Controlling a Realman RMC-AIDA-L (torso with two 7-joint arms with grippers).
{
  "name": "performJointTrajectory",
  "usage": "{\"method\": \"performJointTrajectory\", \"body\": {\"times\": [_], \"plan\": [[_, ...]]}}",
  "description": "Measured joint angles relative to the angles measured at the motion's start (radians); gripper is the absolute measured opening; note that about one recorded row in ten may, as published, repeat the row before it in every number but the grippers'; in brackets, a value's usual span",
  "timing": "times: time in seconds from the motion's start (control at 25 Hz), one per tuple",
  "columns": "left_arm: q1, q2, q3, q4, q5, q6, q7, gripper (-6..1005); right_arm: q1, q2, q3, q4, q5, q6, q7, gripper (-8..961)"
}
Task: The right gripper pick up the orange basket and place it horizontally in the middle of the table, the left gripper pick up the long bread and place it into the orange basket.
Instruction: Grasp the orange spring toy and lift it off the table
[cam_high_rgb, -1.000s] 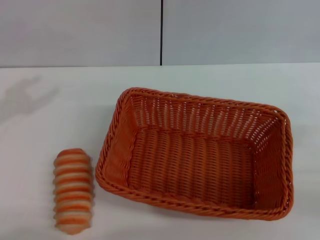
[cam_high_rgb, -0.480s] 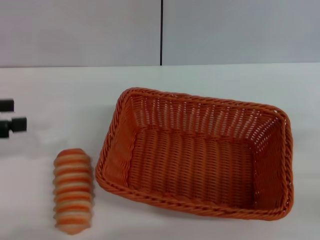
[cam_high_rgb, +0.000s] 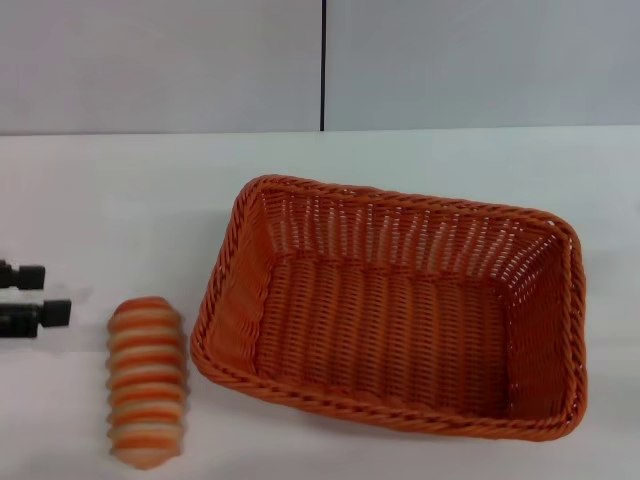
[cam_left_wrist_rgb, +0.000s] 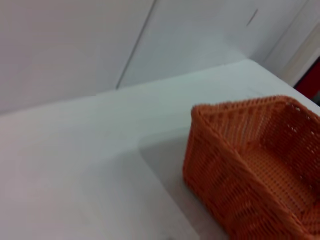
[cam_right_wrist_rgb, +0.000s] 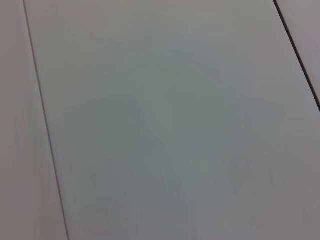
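The orange basket (cam_high_rgb: 400, 305) lies lengthwise across the middle of the white table (cam_high_rgb: 120, 200), open side up and with nothing in it. Its corner also shows in the left wrist view as the orange basket (cam_left_wrist_rgb: 250, 160). The long bread (cam_high_rgb: 146, 382), striped orange and cream, rests on the table just left of the basket, near the front edge. My left gripper (cam_high_rgb: 35, 293) pokes in from the left edge, open, with two black fingertips a short way left of the bread's far end. My right gripper is out of view.
A grey wall (cam_high_rgb: 160, 60) with a dark vertical seam (cam_high_rgb: 322, 65) stands behind the table. The right wrist view holds only pale wall panels (cam_right_wrist_rgb: 160, 120).
My left gripper came in from the left edge and has moved down toward the front, closer to the bread. Basket and bread have not moved.
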Motion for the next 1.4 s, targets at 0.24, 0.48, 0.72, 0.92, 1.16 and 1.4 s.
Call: {"method": "performJointTrajectory", "body": {"times": [0.24,0.48,0.72,0.92,1.16,1.4], "plan": [[-0.008,-0.017,0.001,-0.068,0.047,-0.02,0.051,729,0.012,0.0,0.0,0.003,-0.006,0.002,-0.001,650],[-0.01,-0.035,0.006,-0.1,0.068,-0.061,0.071,727,0.015,0.007,-0.001,0.006,-0.021,0.012,-0.008,650],[-0.016,-0.037,0.037,-0.153,0.07,-0.114,0.083,725,0.017,0.005,-0.001,0.028,-0.024,0.013,-0.02,650],[-0.025,-0.041,0.056,-0.184,0.07,-0.145,0.095,723,0.017,0.002,-0.002,0.036,-0.024,0.011,-0.026,651],[-0.033,-0.06,0.085,-0.189,0.071,-0.192,0.103,721,0.017,0.001,-0.003,0.041,-0.024,0.007,-0.026,651],[-0.036,-0.063,0.091,-0.206,0.071,-0.214,0.114,719,0.017,0.0,-0.003,0.041,-0.024,0.005,-0.027,651]]}}
